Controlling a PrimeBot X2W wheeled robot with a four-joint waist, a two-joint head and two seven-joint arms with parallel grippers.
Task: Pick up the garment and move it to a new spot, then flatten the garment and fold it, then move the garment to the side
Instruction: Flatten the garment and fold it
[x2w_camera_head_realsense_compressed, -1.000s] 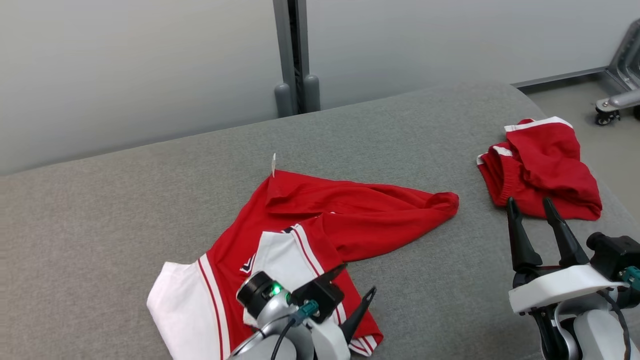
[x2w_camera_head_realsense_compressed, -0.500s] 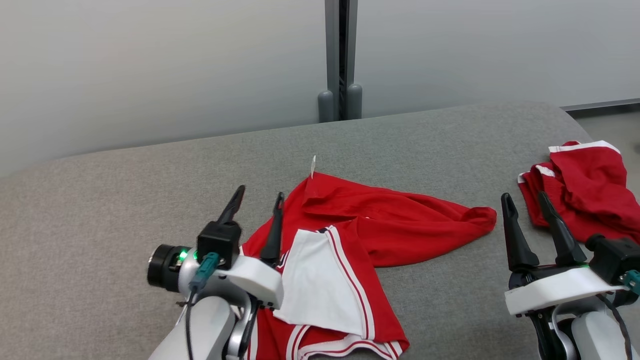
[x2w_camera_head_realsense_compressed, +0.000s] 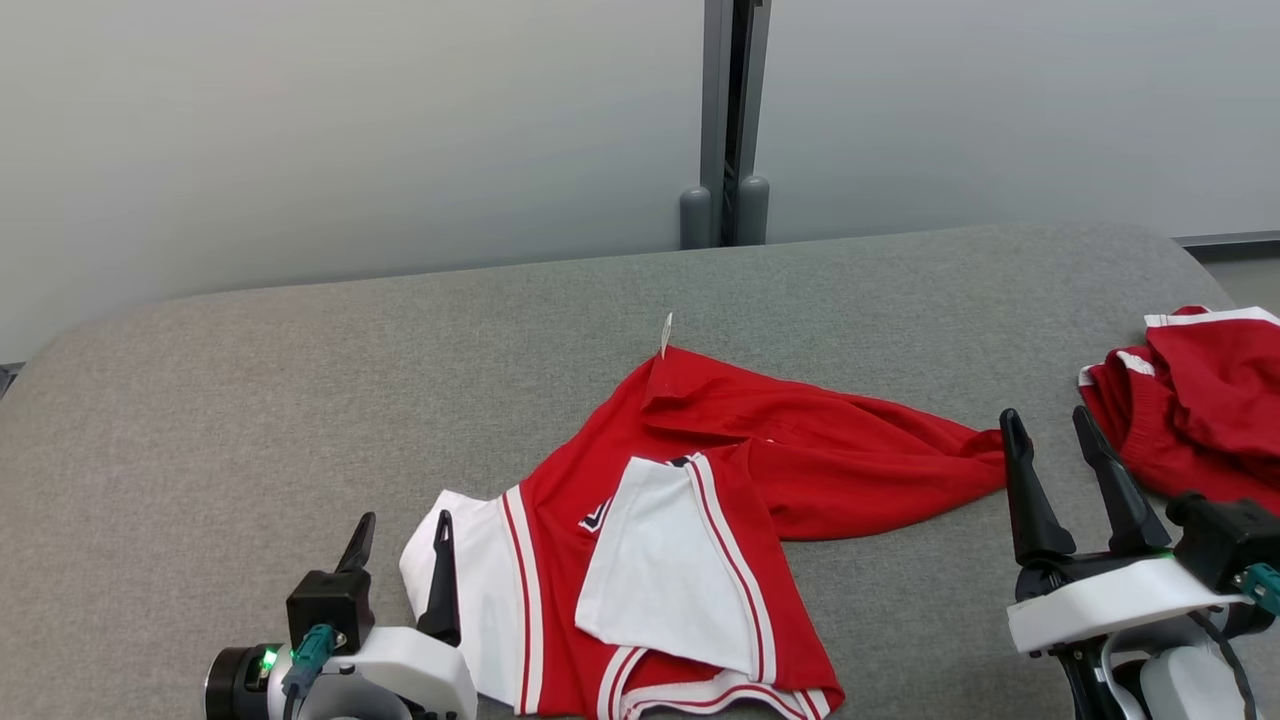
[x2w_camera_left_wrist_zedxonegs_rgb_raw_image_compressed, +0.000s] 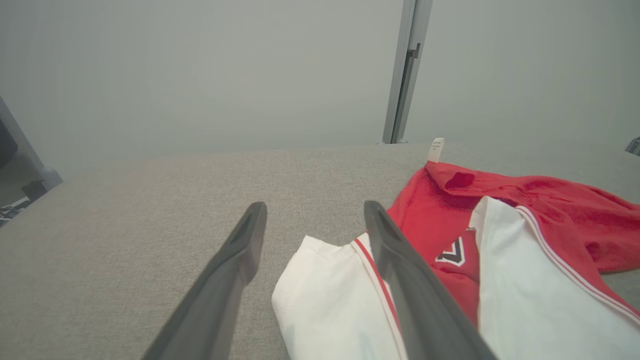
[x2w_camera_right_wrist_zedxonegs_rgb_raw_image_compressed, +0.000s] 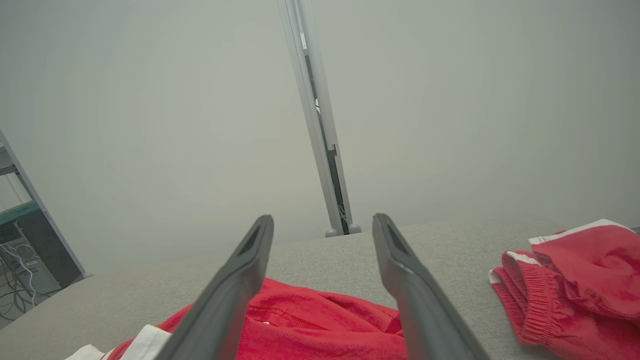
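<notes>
viewing the garment (x2w_camera_head_realsense_compressed: 800, 470), i find a red piece with white panels and striped trim lying rumpled, not flat, on the grey padded table (x2w_camera_head_realsense_compressed: 250, 400), around the middle of the surface and reaching its near edge. one long red part runs toward the robot's right and ends just beside the right gripper (x2w_camera_head_realsense_compressed: 1047, 425). a white panel (x2w_camera_head_realsense_compressed: 660, 560) is folded over the red cloth at the near end; another white part forms the garment's left corner. a dark chevron mark (x2w_camera_left_wrist_zedxonegs_rgb_raw_image_compressed: 452, 252) sits on the red cloth between these two white areas. a small white label (x2w_camera_head_realsense_compressed: 665, 335) stands upright at the garment's far corner. the left gripper (x2w_camera_head_realsense_compressed: 403, 530) is at the near left, jaws released and spread, grasping nothing; in the head view its inner finger overlaps the white left corner, and i cannot tell whether it touches the cloth. the right gripper is at the near right, jaws likewise released and empty, fingers pointing away from the robot. it stands between the garment's right end and a second garment (x2w_camera_head_realsense_compressed: 1200, 410), red with white trim, bunched at the table's right edge and apart from the first. behind the table, a grey post (x2w_camera_head_realsense_compressed: 730, 120) rises against a plain pale wall (x2w_camera_head_realsense_compressed: 350, 130).
</notes>
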